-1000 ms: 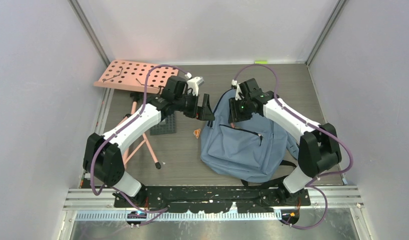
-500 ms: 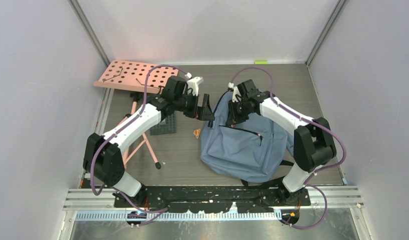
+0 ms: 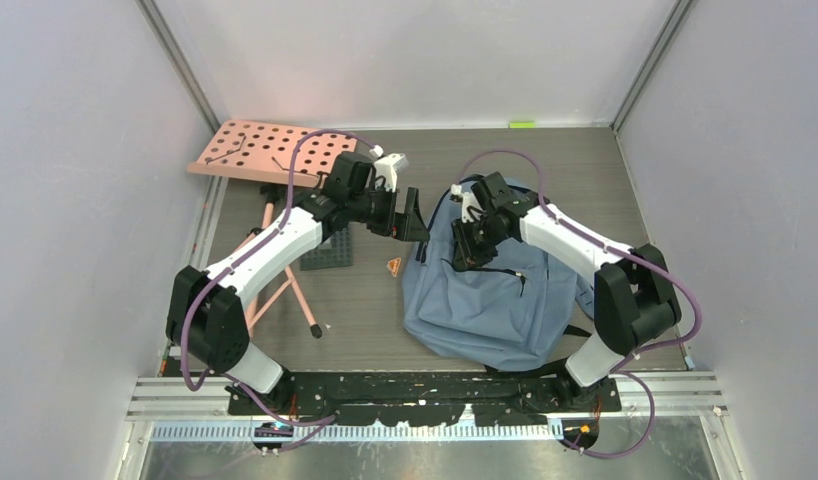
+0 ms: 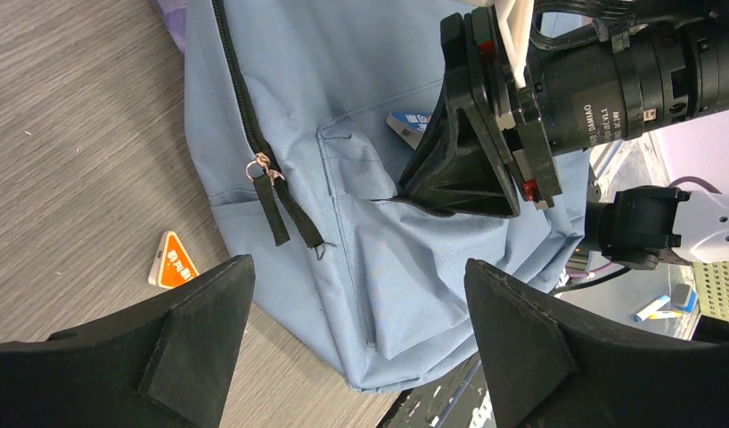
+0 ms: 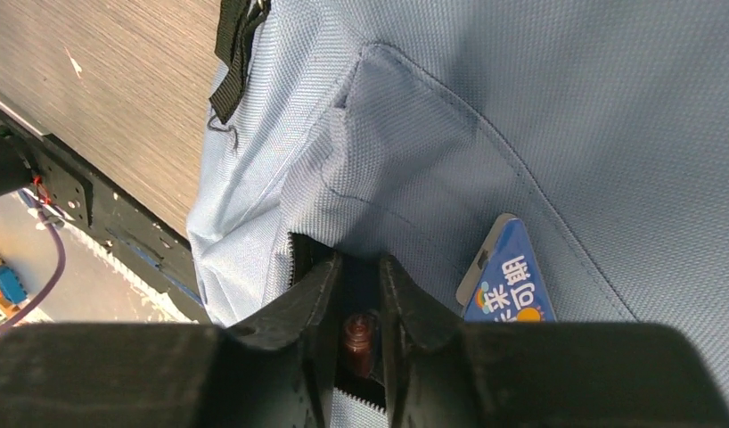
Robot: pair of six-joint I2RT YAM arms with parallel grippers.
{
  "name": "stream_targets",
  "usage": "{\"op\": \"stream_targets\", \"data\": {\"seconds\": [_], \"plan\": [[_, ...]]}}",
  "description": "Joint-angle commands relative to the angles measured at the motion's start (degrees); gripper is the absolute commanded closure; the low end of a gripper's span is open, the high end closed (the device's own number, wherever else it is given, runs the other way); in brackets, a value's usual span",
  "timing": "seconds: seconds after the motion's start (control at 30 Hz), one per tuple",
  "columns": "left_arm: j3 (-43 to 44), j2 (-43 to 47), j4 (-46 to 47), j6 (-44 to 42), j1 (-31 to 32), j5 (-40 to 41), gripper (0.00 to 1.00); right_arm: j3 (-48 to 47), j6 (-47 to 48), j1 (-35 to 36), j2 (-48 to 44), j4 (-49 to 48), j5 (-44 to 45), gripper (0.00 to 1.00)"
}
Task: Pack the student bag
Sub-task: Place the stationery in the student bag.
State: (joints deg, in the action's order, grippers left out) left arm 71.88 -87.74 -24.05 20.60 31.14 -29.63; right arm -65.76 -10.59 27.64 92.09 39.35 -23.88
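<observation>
Far left, a pink pegboard sits tilted at the far side of the counter. Some pink rods lie nearer, and a dark gridded plate is just right of them. A little orange triangle tag lies on the counter, just off the left edge of the student bag.

The left hand hangs at the bag's far-left corner, fingers spread wide and nothing in it.

The bag lies flat on the right half of the counter with its front pocket facing up and black straps poking out at the near edge. The right hand is down on that front pocket. Its fingers are pinched almost together right at the pocket's zipper line, with a small dark brownish bit caught between them. I'm pretty sure that's a small item going into the pocket, but the wrist view is too tight to swear to it. A blue triangle card lies on the fabric just beside that hand.
</observation>
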Motion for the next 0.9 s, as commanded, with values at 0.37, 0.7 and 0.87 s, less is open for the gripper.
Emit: {"op": "stream_targets", "data": {"seconds": [0.37,0.7,0.87], "plan": [[2.1,0.5,0.5,-0.4,0.2,-0.7,0.10,-4.5,-5.1,0.9,-8.1,1.9,14.5,0.49],[2.1,-0.2,0.0,-1.1,0.2,0.6,0.11,-1.7,-5.1,0.9,-4.5,1.1,10.3,0.85],[3.5,-1.2,-3.2,-3.5,0.2,4.9,0.11,-1.3,-6.8,1.4,-7.1,1.2,11.2,0.76]]}}
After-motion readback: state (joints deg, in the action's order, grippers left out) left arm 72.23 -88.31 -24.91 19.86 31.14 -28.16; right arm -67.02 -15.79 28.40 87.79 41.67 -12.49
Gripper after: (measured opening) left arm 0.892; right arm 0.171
